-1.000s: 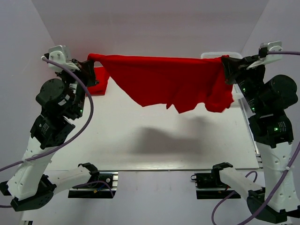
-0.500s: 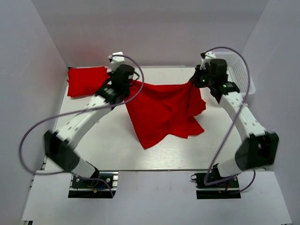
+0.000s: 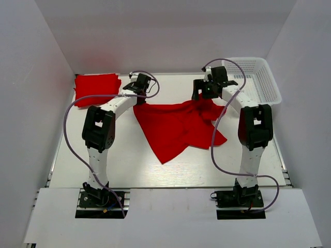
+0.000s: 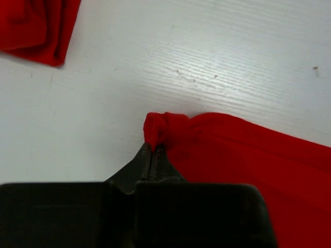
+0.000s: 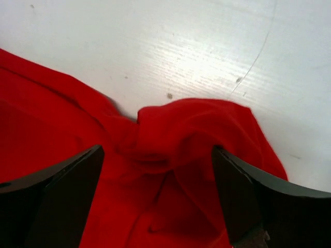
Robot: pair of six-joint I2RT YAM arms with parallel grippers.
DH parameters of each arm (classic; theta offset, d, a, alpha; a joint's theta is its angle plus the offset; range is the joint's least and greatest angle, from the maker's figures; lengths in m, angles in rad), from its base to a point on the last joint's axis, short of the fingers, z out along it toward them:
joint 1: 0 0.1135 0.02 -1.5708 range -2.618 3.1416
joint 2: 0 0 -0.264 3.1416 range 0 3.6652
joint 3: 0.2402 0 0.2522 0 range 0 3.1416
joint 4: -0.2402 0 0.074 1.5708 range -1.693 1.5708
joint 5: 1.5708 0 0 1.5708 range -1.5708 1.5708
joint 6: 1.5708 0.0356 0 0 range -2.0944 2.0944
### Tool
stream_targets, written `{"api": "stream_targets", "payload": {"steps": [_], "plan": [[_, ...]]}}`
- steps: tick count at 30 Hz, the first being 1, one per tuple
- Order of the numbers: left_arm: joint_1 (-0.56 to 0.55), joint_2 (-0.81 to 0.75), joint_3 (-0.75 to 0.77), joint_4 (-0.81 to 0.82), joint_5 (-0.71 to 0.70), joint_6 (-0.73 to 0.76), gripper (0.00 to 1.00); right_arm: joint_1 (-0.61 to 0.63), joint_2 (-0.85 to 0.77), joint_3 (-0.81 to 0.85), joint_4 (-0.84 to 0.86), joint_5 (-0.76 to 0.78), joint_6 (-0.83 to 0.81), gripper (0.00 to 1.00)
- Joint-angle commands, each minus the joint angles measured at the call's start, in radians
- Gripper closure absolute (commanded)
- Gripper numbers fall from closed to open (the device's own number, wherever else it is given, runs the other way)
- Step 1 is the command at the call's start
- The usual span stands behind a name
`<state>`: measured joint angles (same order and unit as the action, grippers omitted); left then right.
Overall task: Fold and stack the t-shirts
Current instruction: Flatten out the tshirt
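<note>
To lay the t-shirt (image 3: 176, 126) flat on the tabletop (image 3: 119, 160), the left tool (image 4: 152, 151) pinched its corner while the right tool (image 5: 158, 152) gaped.

The white mesh basket (image 3: 257, 77) stands to the right of my right claw (image 3: 200, 96), in the far right corner and well apart from my left claw (image 3: 138, 98). The white table (image 3: 103, 155) lies under both claws, its surface finely grained. Just ahead of my right claw it carries a dark speck (image 5: 169, 95) and a thin curved scratch (image 5: 258, 49). Ahead of my left claw are a few faint specks (image 4: 178, 72). Plain white walls (image 3: 170, 36) rise beyond both claws and at either side.
</note>
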<state>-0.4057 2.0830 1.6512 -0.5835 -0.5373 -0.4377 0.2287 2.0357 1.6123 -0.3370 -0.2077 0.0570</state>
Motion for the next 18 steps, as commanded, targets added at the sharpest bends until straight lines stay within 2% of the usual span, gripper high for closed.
{"api": "stream_targets", "payload": {"steps": [1, 7, 11, 12, 14, 15, 18], "plan": [[0.016, -0.032, 0.055, -0.013, 0.083, 0.001, 1.0, 0.001, -0.089, 0.086, -0.033, 0.004, -0.036, 0.1], [0.036, -0.101, -0.054, 0.03, 0.115, 0.001, 1.0, 0.0, -0.288, -0.06, -0.072, 0.066, 0.03, 0.1], [0.045, -0.159, -0.111, 0.042, 0.137, 0.001, 1.0, 0.001, -0.489, -0.264, -0.126, 0.102, 0.116, 0.1], [0.045, -0.169, -0.126, 0.042, 0.148, 0.001, 1.0, 0.0, -0.515, -0.367, -0.131, 0.102, 0.144, 0.1], [0.045, -0.178, -0.162, 0.053, 0.148, 0.001, 1.0, 0.001, -0.592, -0.437, -0.145, 0.076, 0.196, 0.1], [0.045, -0.19, -0.171, 0.053, 0.148, 0.001, 1.0, 0.0, -0.641, -0.536, -0.148, 0.073, 0.207, 0.1], [0.045, -0.215, -0.209, 0.062, 0.148, 0.001, 1.0, 0.003, -0.719, -0.641, -0.168, 0.056, 0.254, 0.1]]}}
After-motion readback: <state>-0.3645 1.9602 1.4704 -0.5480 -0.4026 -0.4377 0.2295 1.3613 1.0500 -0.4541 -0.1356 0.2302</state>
